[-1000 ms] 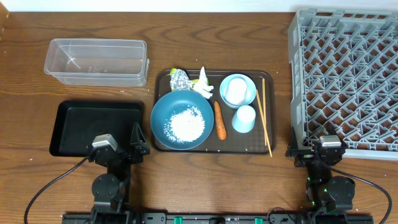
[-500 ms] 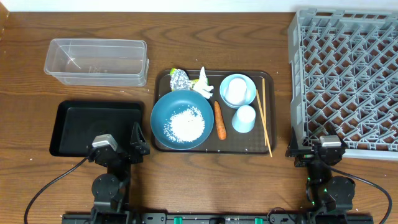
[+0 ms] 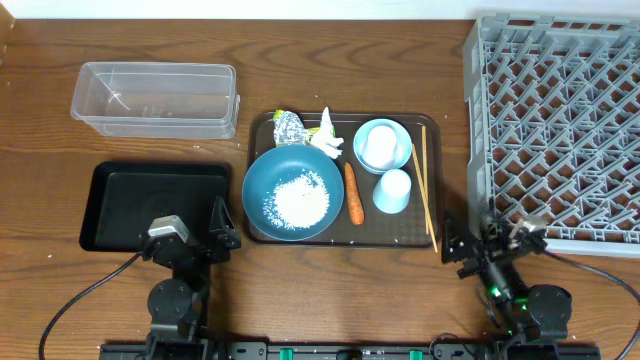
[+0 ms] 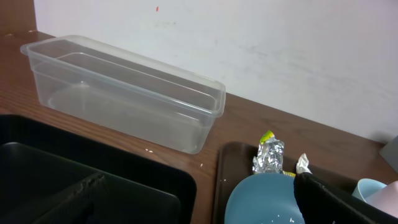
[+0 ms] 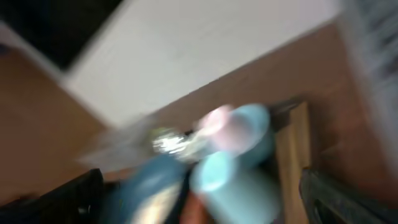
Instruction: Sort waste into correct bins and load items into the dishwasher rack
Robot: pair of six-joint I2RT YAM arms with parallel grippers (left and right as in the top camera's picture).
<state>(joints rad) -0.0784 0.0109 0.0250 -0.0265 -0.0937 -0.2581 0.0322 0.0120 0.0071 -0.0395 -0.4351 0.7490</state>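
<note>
Waste all on the brown tray (image 3: 262, 232) at mid desk from overhead, none sorted: rice (image 3: 300, 200) heaped on the dark blue plate (image 3: 262, 175), carrot (image 3: 353, 193) just beside the plate, foil ball (image 3: 289, 127), tissue (image 3: 327, 138) and a sliver of wrapper (image 3: 279, 114) along the tray's far edge. Bowl (image 3: 381, 145), cup (image 3: 392, 190) and chopsticks (image 3: 426, 190) there too, not loaded. Black tray (image 3: 115, 205) by the desk's near left corner, clear tub (image 3: 155, 100) toward the far left, rack (image 3: 560, 120) along the right edge, all three bare. Left hand (image 3: 195, 232) over the black tray's right end, right hand (image 3: 490, 245) by the rack's near left corner, both spread wide, holding nothing. From the left wrist: tub, foil and plate rim ahead, nothing between the fingers. From the right wrist: heavy blur, pale blue cup and bowl just made out, dark fingers well apart. Whole job yet to do, by the look of it. No brand, label or writing legible anywhere.
</note>
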